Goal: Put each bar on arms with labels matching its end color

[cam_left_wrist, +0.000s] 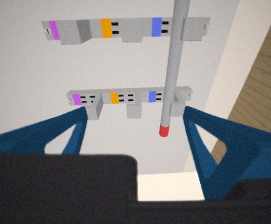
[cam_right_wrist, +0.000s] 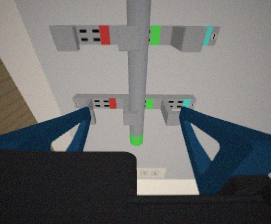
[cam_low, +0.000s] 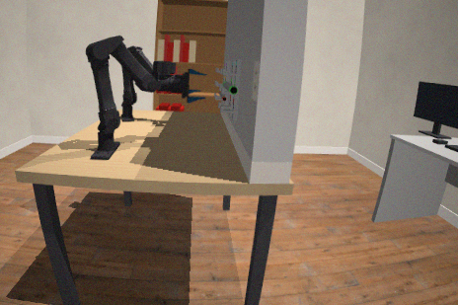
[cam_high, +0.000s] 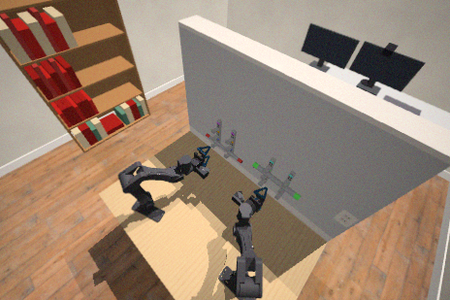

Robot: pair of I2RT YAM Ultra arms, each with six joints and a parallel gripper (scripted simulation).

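A red-ended grey bar (cam_high: 240,160) (cam_left_wrist: 172,75) lies across the lowest arms, beside the blue labels, of the left rack (cam_left_wrist: 97,28). That rack's labels are purple at the top, orange in the middle and blue below. A green-ended grey bar (cam_high: 297,196) (cam_right_wrist: 138,75) lies across the middle arms, beside the green labels, of the right rack (cam_right_wrist: 121,103). That rack's labels are cyan, green and red, top to bottom. My left gripper (cam_high: 208,155) (cam_left_wrist: 135,111) is open in front of the left rack. My right gripper (cam_high: 265,194) (cam_low: 205,86) (cam_right_wrist: 135,111) is open, a little off the right rack.
The grey wall (cam_high: 310,122) (cam_low: 244,60) carries both racks and rises from the table's (cam_high: 184,244) far edge. A wall socket (cam_high: 345,217) sits beyond the right rack. A bookshelf (cam_high: 112,30) and monitors (cam_high: 330,46) stand away from the table.
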